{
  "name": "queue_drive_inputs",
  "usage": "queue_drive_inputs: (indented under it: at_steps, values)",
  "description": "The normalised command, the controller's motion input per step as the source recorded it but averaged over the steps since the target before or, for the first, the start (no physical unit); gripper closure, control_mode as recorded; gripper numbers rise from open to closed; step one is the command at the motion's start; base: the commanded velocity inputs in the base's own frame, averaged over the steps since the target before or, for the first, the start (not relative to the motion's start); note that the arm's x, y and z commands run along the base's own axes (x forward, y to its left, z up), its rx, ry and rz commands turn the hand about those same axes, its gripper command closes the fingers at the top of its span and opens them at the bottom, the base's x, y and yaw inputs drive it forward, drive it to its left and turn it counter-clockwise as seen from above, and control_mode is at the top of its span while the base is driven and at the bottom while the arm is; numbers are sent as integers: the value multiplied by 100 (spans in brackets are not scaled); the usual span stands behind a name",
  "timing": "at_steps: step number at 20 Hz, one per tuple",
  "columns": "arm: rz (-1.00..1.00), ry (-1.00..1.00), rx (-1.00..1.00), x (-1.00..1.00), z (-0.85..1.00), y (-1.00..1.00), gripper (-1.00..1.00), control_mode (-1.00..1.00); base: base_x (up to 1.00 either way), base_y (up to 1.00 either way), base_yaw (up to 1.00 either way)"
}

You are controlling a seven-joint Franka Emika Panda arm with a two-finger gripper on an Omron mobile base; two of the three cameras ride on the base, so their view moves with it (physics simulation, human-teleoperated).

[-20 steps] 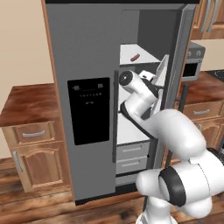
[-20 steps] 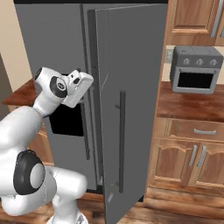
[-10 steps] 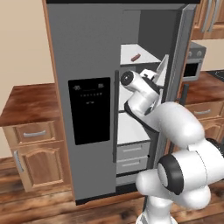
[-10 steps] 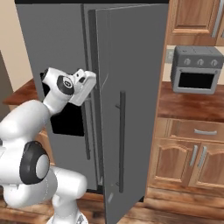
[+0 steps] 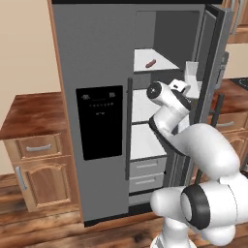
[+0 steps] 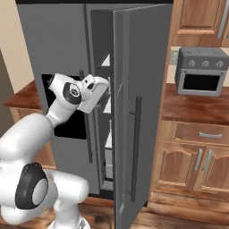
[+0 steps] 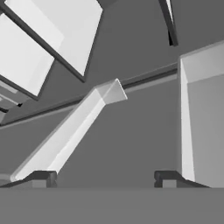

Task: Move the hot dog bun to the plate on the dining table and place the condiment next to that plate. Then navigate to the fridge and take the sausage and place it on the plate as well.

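While the fridge (image 5: 97,97) stands with its right door (image 6: 141,112) swung wide, the step in hand is, by my judgement, the push to open that door further. Going left to right in the left base view: a wooden surface (image 5: 29,109) with a drawer sits left of the fridge, then the black dispenser panel (image 5: 99,121), then the open compartment with white shelves (image 5: 145,140). The sausage lies on the top shelf, toward its left and near side, above and a little left of the hand. The tool (image 7: 105,177) points at the inner side of the open door; in the hand view its two tips stand well apart with nothing between them, so it holds nothing.

To do this well, I would move the hand right against the door bins (image 5: 193,80) just right of the wrist, pushing the door further open. Afterwards, straddle the sausage across its short width, tips low to the shelf, since a small round thing may roll away if nudged.
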Motion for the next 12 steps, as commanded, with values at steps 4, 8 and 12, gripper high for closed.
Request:
queue_drive_inputs:
  at_steps: [4, 8, 12]
  values:
    - [-4, 0, 0, -34, 1, -92, -100, -100, 0, 0, 0]
    - [0, 0, 0, 1, 8, -95, -100, -100, 0, 0, 0]
    - [0, 0, 0, 12, 8, -97, -100, -100, 0, 0, 0]
